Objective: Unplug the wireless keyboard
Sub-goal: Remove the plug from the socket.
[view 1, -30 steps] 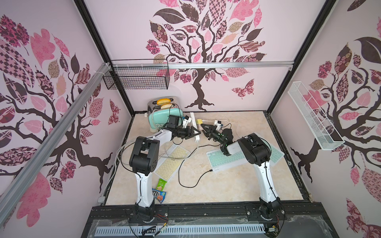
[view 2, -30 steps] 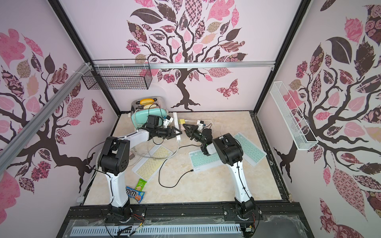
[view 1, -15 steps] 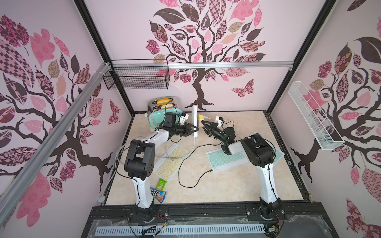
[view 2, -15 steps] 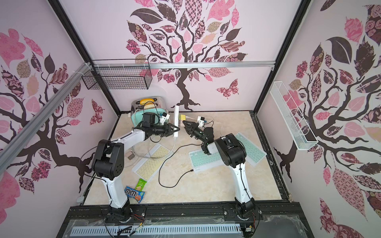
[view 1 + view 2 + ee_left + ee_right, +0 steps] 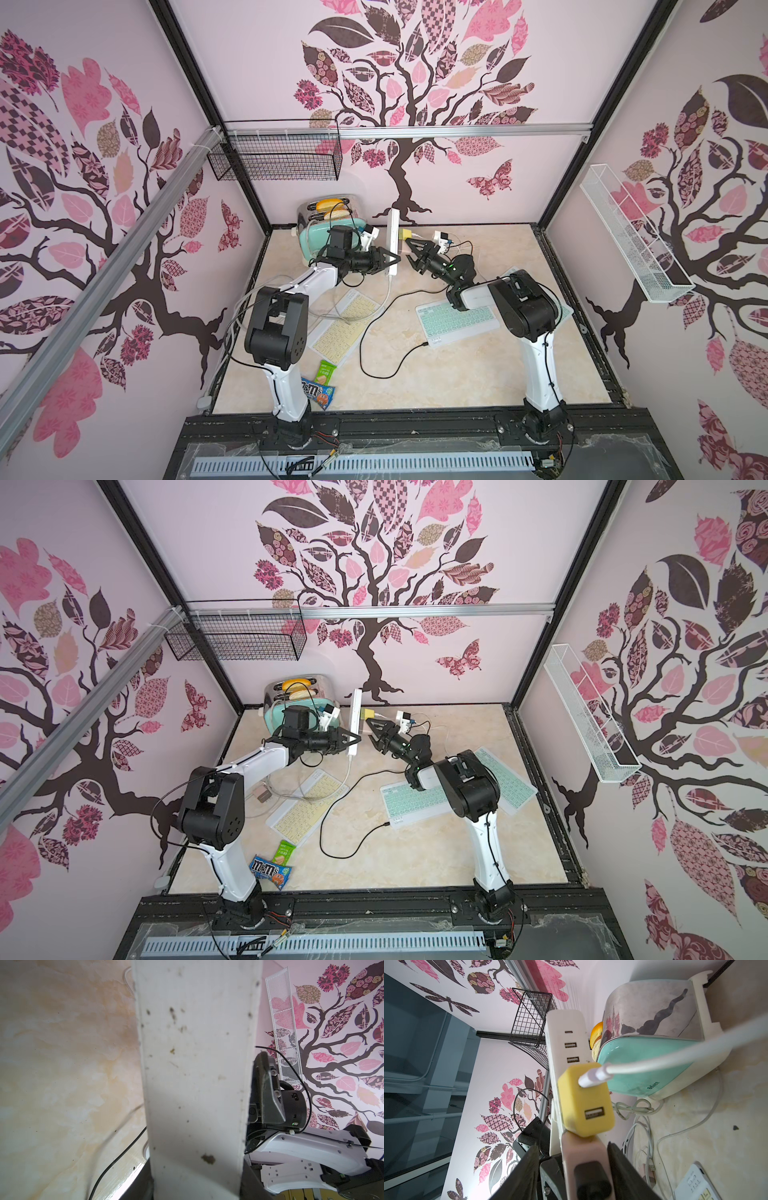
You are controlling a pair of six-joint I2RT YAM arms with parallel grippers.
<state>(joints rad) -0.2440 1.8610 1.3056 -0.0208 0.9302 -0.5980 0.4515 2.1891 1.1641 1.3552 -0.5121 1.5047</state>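
The mint keyboard point(image 5: 457, 322) lies right of centre with a black cable point(image 5: 374, 332) in its front corner; the cable loops forward, then runs back toward the power strip. My left gripper point(image 5: 390, 259) is shut on the white power strip point(image 5: 392, 237) point(image 5: 195, 1064), holding it on edge above the table. A yellow adapter point(image 5: 584, 1103) and a pink adapter point(image 5: 583, 1159) sit in the strip; a black plug point(image 5: 591, 1180) sits in the pink one. My right gripper point(image 5: 577, 1161) point(image 5: 413, 251) stands open around the pink adapter, with a gap on one side.
A mint toaster point(image 5: 328, 224) stands left of the strip, with white cables point(image 5: 641, 1118) beside it. A yellow keyboard point(image 5: 345, 328) lies left of centre. A second mint keyboard point(image 5: 509, 781) lies under my right arm. Snack packets point(image 5: 318, 392) lie near the front.
My left gripper has raised the power strip off the table onto its edge. My right gripper followed it toward the back, and its jaws have widened around the pink adapter.
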